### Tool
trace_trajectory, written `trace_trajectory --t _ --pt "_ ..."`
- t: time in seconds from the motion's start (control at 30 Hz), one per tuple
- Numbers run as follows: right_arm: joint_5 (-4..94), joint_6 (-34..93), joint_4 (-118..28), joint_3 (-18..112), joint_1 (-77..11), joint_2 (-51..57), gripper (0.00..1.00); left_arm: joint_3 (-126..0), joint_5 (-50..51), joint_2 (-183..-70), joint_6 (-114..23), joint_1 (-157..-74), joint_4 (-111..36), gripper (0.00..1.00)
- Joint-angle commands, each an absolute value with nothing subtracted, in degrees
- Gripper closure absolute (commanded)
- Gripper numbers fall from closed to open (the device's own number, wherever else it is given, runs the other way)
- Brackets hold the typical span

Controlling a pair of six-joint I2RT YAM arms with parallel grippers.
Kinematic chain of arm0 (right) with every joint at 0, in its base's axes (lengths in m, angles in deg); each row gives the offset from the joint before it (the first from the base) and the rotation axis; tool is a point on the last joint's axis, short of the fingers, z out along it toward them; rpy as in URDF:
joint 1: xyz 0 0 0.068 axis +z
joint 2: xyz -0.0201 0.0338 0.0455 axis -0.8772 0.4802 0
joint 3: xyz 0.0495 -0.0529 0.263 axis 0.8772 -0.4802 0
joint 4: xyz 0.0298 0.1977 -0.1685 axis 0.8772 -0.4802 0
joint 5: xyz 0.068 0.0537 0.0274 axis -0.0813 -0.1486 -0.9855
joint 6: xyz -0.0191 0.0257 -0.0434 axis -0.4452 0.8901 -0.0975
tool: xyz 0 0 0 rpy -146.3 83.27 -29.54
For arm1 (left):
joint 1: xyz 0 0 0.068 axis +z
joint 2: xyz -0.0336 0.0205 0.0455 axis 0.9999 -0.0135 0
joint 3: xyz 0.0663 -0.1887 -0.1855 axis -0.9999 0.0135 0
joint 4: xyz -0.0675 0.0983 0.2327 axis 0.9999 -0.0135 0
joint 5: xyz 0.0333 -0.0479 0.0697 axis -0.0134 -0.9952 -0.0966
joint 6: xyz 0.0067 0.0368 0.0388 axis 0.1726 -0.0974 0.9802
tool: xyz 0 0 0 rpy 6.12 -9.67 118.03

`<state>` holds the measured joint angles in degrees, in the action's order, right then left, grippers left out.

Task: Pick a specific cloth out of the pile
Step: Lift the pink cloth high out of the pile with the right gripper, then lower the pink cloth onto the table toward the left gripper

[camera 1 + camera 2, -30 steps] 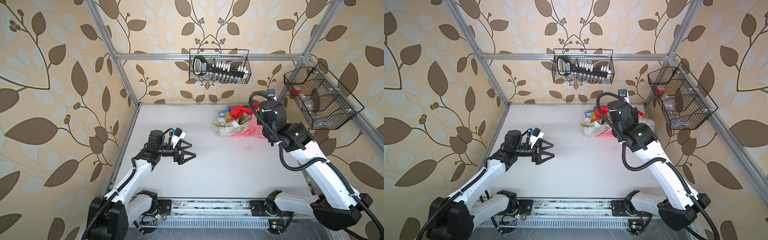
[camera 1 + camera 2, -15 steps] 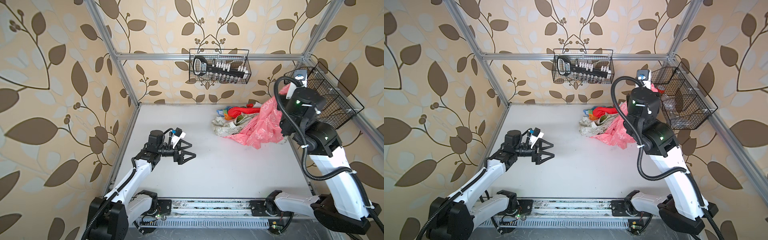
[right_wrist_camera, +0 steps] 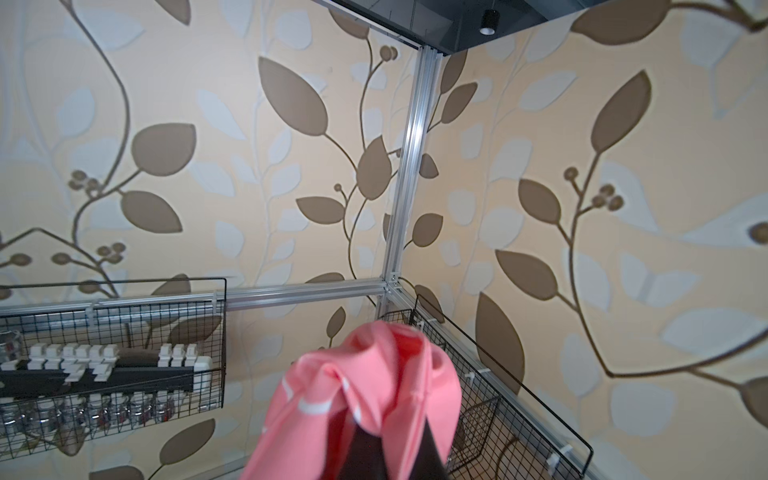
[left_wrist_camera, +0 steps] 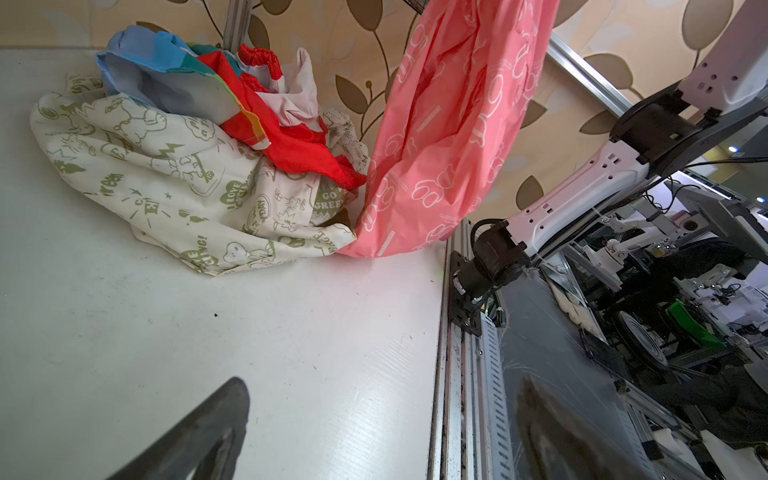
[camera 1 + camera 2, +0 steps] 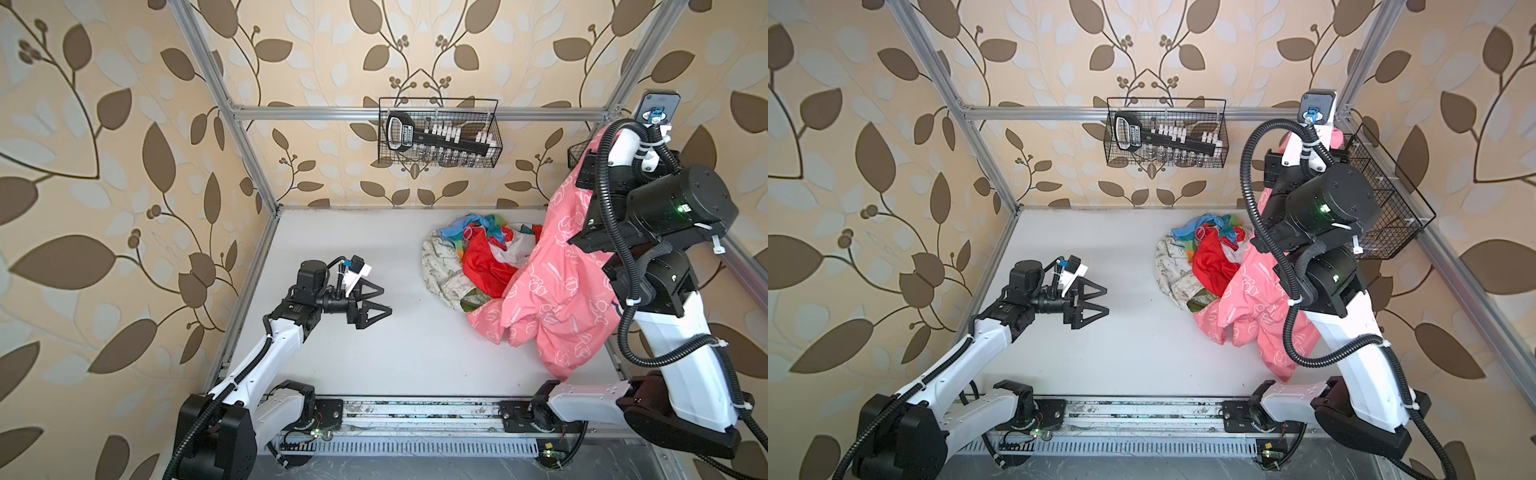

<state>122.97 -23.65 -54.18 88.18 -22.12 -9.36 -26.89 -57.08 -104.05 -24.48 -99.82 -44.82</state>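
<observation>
In both top views my right gripper (image 5: pixel 590 143) sat at upper right, clamped on the cloth (image 5: pixel 557 286) — coral-pink, draping to the table (image 5: pixel 415 353) beside the pile (image 5: pixel 469 262). My left gripper (image 5: pixel 374 303) stood wide apart at centre-left.

Left wrist: cloth (image 4: pixel 449 124) hung upper centre.

Right wrist: cloth (image 3: pixel 374 395) bunched at bottom centre — fingers pinching it.

My arms are white shells with black joints — ribbed black cable conduit looped along each, cinched by white zip ties; a green light glows on my right arm (image 5: pixel 681 216).
</observation>
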Motion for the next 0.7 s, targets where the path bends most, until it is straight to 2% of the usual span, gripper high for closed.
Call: trace_trajectory --t 0.0,0.33,0.53,0.67 --pt "118.25 -26.94 -48.13 93.75 -19.9 -6.09 1.0 -27.27 -58.37 -104.31 -23.18 -100.45 -44.41 0.01" --pt "105.52 -29.42 -44.62 106.79 -11.54 7.93 1.0 -27.25 -58.19 -105.03 -22.44 -100.46 -44.65 0.01" --pt "96.89 -19.4 -51.76 105.14 -10.44 11.78 1.0 -27.6 -57.99 -106.3 -21.56 -100.43 -45.35 0.01" --pt "94.26 -13.33 -55.22 95.44 -10.34 11.87 1.0 -27.86 -57.82 -106.7 -21.29 -100.48 -45.71 0.01"
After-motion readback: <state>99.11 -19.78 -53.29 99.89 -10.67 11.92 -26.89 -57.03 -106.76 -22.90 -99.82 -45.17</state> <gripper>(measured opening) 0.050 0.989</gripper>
